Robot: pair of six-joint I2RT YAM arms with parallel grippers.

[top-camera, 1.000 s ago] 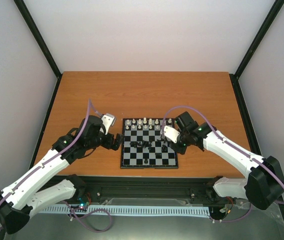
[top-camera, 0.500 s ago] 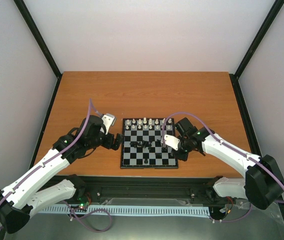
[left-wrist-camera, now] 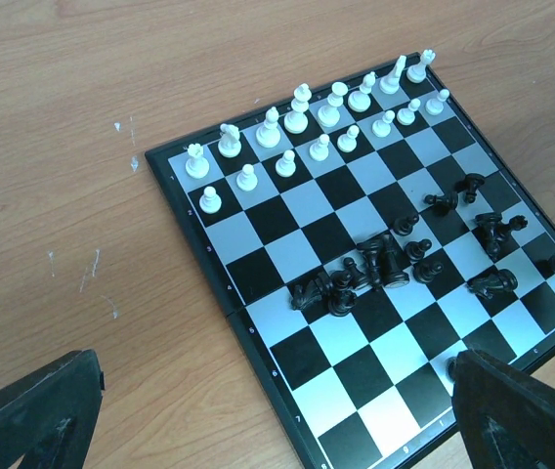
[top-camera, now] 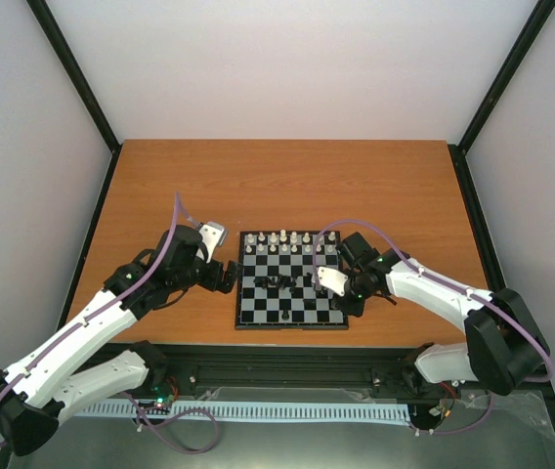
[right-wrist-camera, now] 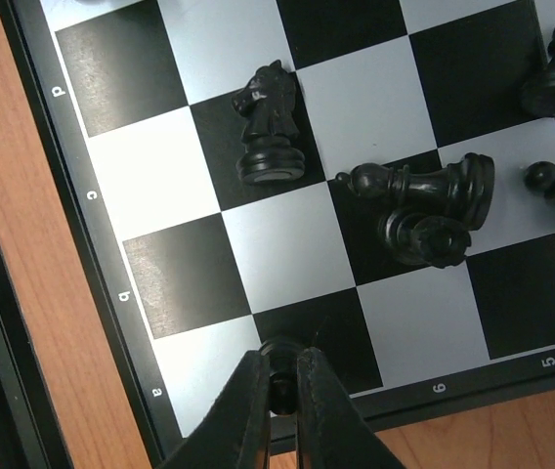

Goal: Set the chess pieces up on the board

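The board lies at the table's near middle. White chess pieces stand in two rows along its far side, and black chess pieces lie jumbled in the middle. My right gripper is shut on a small black piece, low over a dark square at the board's edge. A toppled black knight and fallen black pieces lie just beyond it. My left gripper hovers wide open and empty over the board's left edge; the black heap is ahead of it.
Bare orange-brown tabletop surrounds the board. Black frame posts rise at the table's back corners, against white walls. A black rail runs along the near edge.
My right gripper, still shut on the black piece, has moved from the board's right middle toward its near right corner. The left arm has stayed put.
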